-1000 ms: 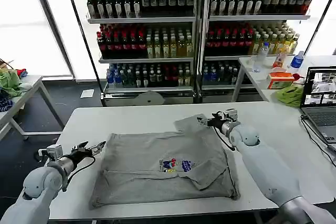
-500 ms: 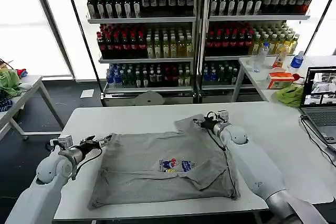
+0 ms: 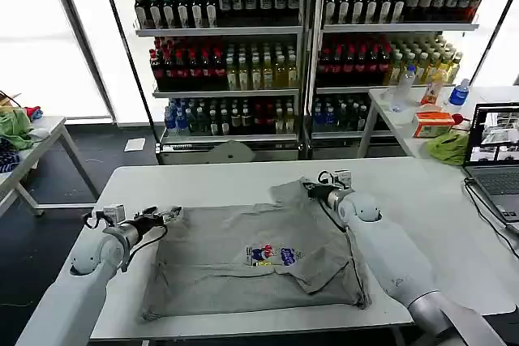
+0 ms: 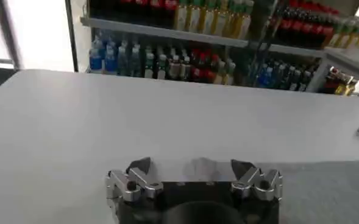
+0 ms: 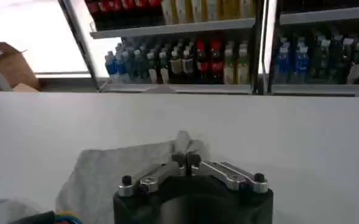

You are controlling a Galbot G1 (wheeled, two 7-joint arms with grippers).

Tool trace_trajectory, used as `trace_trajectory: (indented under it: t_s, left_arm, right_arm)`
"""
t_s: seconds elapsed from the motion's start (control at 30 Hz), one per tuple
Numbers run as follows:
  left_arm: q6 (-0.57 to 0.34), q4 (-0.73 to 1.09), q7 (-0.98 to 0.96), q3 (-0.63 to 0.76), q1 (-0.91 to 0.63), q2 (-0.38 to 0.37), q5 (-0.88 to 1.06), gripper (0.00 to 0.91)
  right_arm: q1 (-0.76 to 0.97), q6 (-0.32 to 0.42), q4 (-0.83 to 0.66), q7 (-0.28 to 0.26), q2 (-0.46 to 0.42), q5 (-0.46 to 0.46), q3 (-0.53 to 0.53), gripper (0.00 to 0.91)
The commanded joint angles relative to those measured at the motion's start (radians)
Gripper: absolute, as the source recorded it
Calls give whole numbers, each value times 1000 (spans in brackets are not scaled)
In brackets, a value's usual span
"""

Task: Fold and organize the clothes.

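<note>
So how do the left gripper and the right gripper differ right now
The left gripper has its fingers spread open at the far-left corner of the grey shirt; the right gripper is shut, pinching the shirt's far sleeve. Both sit low over the white table.

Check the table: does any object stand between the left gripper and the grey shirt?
Nothing visible does. The left gripper, open, sits at the far-left corner of the grey shirt, with bare white table around it.
</note>
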Motion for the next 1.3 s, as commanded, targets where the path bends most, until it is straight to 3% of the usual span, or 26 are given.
trace_trajectory:
  t_s: [0.03,0.87,1.3]
  left_arm:
    - [4,30,4,25,-13,-12,2,10]
    - [-17,-35,12,22,26,-9,-5,10]
    - [-25,-210,-40,-42,102,32,-73,20]
  right_arm:
    - [4,2,-3,1,4,4,-1,0]
    - [-6,2,54,5,-12,25,6,0]
    - [-167,-3,391,93,-125,199,95,0]
